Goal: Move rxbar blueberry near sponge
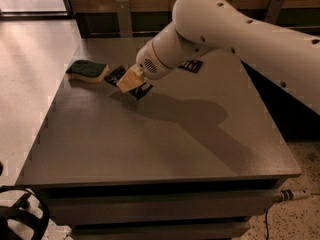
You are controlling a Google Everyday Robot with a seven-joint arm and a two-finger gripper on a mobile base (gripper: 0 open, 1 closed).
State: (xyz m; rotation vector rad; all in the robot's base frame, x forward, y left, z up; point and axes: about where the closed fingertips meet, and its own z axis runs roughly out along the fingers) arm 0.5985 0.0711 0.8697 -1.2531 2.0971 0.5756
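Observation:
The sponge [88,70], dark green on top with a pale yellow base, lies at the table's far left. My gripper [130,80], with tan fingers at the end of the white arm, is shut on the rxbar blueberry [116,75], a dark wrapper that sticks out on both sides of the fingers. The bar is held low over the grey table [150,144], just right of the sponge, with a small gap between them.
A flat black bar with white marks [192,65] lies at the far middle of the table, partly hidden behind my arm. The arm's shadow falls across the table's middle. The floor drops off at the left edge, and a wall runs behind.

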